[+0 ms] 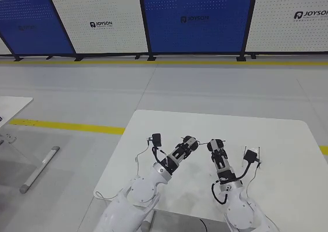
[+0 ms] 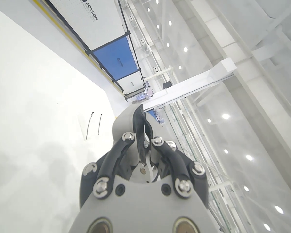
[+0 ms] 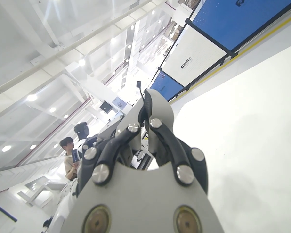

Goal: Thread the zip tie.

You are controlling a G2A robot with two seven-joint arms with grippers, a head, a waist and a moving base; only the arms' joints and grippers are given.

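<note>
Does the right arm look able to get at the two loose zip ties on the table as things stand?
Probably not yet. The loose zip ties lie in the open on the table, nothing over them, but the right gripper is shut on its own zip tie.

Left end effector (image 1: pixel 189 142) and right end effector (image 1: pixel 214 145) hover over table (image 1: pixel 274 136).

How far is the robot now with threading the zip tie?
Done: the right hand is shut on one zip tie, its head sticking out in front. In hand: the left hand, shut, hangs near it above the table. Left: the threading itself; no closed loop shows. Two more ties lie on the table.
</note>
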